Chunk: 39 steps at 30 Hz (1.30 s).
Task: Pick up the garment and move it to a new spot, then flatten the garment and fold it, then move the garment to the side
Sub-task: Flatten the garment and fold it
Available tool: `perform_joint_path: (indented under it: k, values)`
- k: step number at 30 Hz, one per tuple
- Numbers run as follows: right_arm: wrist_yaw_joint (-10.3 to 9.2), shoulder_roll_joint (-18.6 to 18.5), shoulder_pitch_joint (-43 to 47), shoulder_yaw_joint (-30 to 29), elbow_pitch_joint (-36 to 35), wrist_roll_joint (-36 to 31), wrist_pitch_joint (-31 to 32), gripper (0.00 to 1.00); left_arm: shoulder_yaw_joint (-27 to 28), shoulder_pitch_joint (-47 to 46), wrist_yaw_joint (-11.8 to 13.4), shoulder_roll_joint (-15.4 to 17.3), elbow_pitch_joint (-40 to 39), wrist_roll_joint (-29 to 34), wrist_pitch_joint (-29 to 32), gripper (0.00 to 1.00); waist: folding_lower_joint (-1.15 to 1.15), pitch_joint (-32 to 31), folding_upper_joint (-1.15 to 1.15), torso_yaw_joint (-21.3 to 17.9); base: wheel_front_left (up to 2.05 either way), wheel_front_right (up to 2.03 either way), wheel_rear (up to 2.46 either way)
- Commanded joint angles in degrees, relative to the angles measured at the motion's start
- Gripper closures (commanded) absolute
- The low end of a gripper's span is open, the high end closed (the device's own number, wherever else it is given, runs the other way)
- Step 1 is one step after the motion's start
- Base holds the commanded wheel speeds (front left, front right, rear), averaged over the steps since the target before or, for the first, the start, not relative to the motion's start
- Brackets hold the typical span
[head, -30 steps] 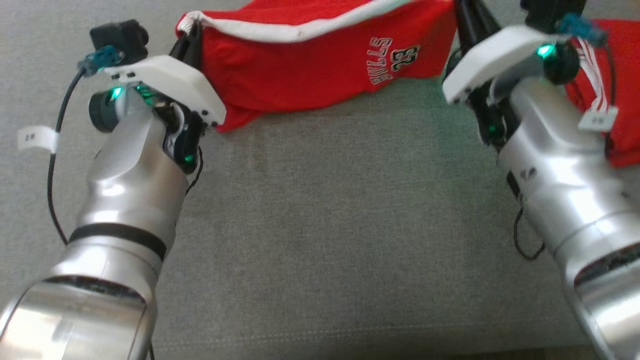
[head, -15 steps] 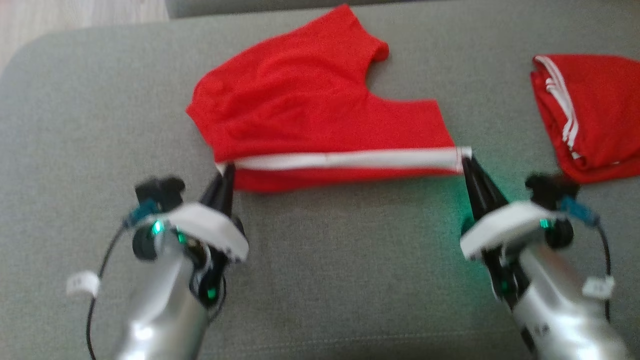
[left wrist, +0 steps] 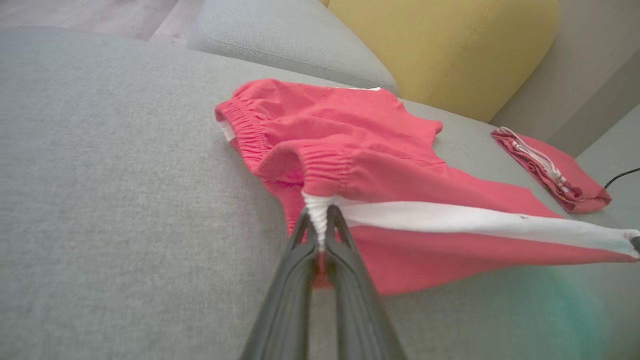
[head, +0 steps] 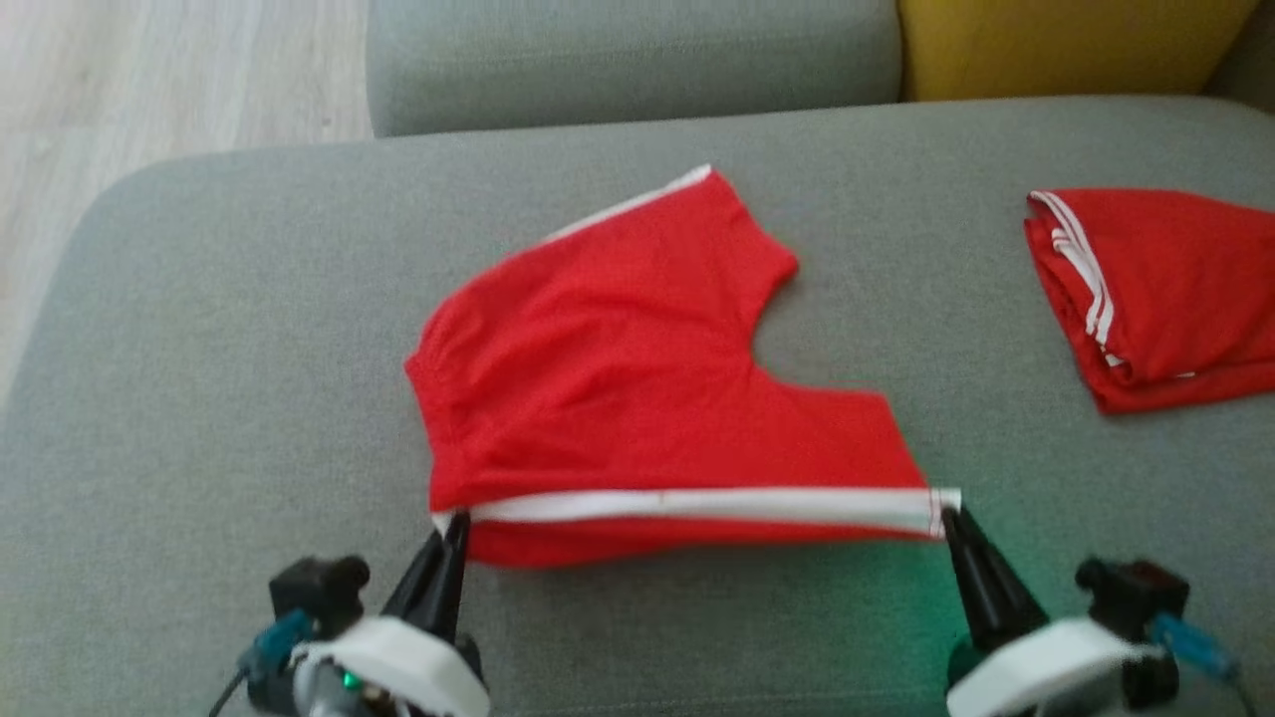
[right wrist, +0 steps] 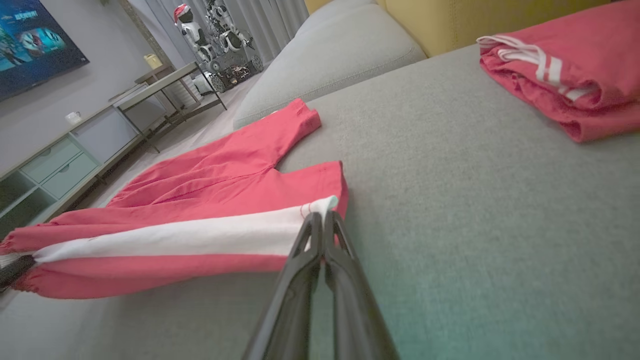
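Shorts (head: pixel 618 368), red, of a fine mesh-like knit, lie spread on the grey sofa seat (head: pixel 199 398), roughly mid-seat. The gathered elastic waistband (left wrist: pixel 320 160) is at the left and the two legs point right and away, with a rounded notch between them. A broad white stripe (head: pixel 697 503) runs along the near side and is drawn straight between the two arms. A strip of red hangs folded beneath it.

The left jaws are clamped on the stripe's waistband end, where the cloth bunches in ribs between the dark tapered fingers (left wrist: pixel 300 260). The right jaws are pressed together on the stripe's hem corner.

The seat is a coarse woven fabric, softly rounded at its left edge, with pale wood floor (head: pixel 149 80) beyond. Bare seat lies to the left of the shorts and in front of them. On the far side stand a grey back cushion (head: pixel 637 60) and a smooth yellow one (head: pixel 1056 45).

To the right, well apart across a band of bare seat, sits a folded red garment (head: pixel 1165 289) with thin white stripes along its edge.

The right wrist view shows a wall screen (right wrist: pixel 30 40) whose writing is too small to read.
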Motion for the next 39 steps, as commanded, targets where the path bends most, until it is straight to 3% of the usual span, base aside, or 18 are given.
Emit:
perform_joint_path:
  k: [1, 10, 18, 26, 39]
  values:
    - [-0.05, 0.4, 1.4, -0.5, -4.8, -1.5, 1.4, 1.0, 2.1, -0.3, 1.0, 1.6, -4.3, -0.1, 0.8, 1.0, 0.01, -0.9, 0.0, 0.2, 0.0, 0.0, 0.0]
    - [-0.05, 4.5, 12.2, -6.9, -19.3, -5.9, 9.9, 1.0, 2.3, 6.8, 4.6, 3.4, -16.4, -0.8, 6.7, 1.0, 0.01, -2.1, 0.0, 0.8, 0.0, 0.0, 0.0]
    - [-0.05, 4.4, 7.5, -8.0, -22.1, -6.4, 13.9, 1.0, 2.9, 5.1, 5.7, 4.1, -19.8, -1.9, 10.6, 1.0, 0.01, -0.2, 0.0, 0.7, 0.0, 0.0, 0.0]
    - [-0.05, -1.3, -11.0, -4.9, -14.3, -4.0, 12.8, 1.0, 3.6, -4.6, 4.8, 3.5, -18.4, -3.0, 12.7, 1.0, 0.01, 7.1, 0.0, 2.5, 0.0, 0.0, 0.0]
    - [-0.05, -5.2, -41.0, 7.8, 12.5, 3.7, 7.3, 1.0, 4.3, -21.5, 2.3, -0.1, -4.5, -6.1, 11.4, 1.0, 0.01, 16.1, 0.0, 8.2, 0.0, 0.0, 0.0]
